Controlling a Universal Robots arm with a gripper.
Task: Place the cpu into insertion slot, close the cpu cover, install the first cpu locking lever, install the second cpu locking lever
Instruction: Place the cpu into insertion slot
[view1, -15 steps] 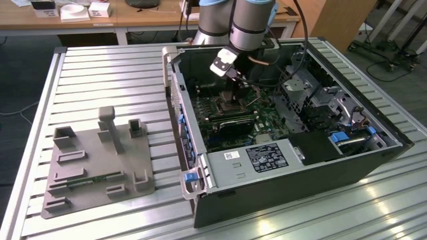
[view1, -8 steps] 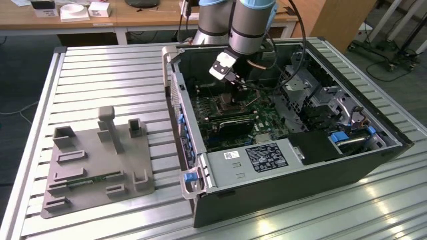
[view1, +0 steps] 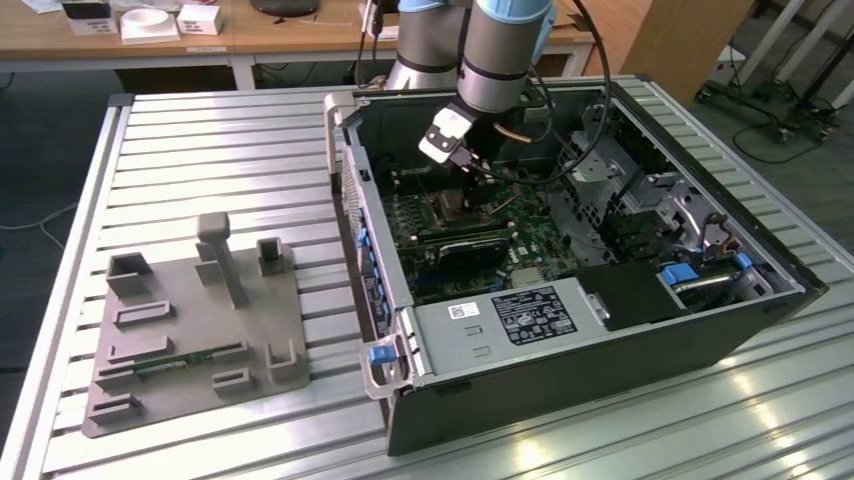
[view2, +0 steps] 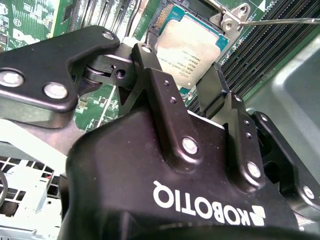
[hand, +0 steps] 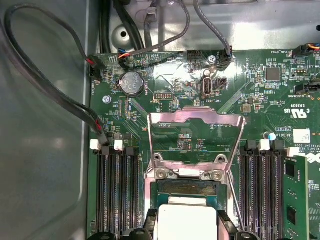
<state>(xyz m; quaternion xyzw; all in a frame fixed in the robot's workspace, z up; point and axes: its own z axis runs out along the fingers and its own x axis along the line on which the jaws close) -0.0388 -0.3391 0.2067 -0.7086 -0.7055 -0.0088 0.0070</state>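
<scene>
The first wrist view cuts off part of the cpu (hand: 187, 222). My tool (view2: 176, 65) clamps the cpu by two sides at the insertion slot (hand: 185, 187). The cpu cover (hand: 195, 117) stands raised.

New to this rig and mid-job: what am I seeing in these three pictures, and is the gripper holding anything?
One robot arm reaches down into an open computer case lying on a slatted metal table. The exterior view comes from a camera off the arm; at its left a grey fixture tray sits on the table. Both wrist views come from cameras riding on the arm, looking at the green motherboard. The gripper has its fingers against opposite edges of the cpu, so it seems to hold it at the insertion slot. The cpu cover stands open, tilted up from the slot. Whether the cpu is fully seated I cannot tell.
</scene>
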